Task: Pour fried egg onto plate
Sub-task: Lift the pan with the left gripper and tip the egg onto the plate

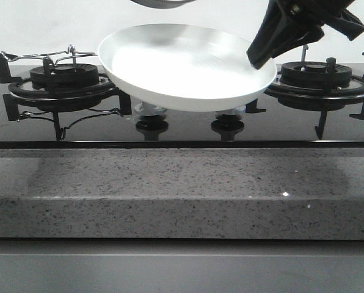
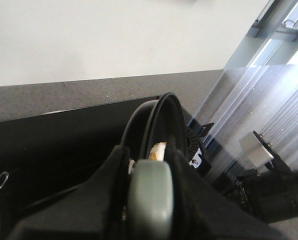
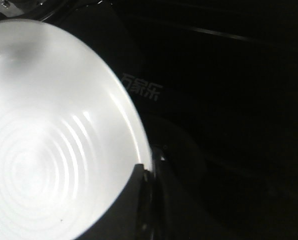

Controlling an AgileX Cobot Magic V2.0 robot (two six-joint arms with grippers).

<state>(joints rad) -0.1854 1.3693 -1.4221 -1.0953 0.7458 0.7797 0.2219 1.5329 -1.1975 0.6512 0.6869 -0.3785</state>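
Observation:
My right gripper (image 1: 261, 58) is shut on the right rim of the white plate (image 1: 182, 64) and holds it in the air over the middle of the stove. In the right wrist view the plate (image 3: 44, 140) looks bare, with the gripper (image 3: 148, 172) pinching its edge. My left gripper (image 2: 150, 155) is shut on the grey-green handle (image 2: 150, 200) of the black pan (image 2: 159, 112), seen edge-on. A small pale cream piece with an orange edge, likely the fried egg (image 2: 158, 150), peeks out by the pan rim. In the front view only the pan's lower edge (image 1: 160, 3) shows, above the plate.
Under the plate lies a black glass stove with a left burner (image 1: 63, 76), a right burner (image 1: 316, 73) and two knobs (image 1: 151, 125) (image 1: 226, 125). A wire stand (image 1: 47, 56) rests on the left burner. The speckled grey counter (image 1: 170, 195) runs along the front.

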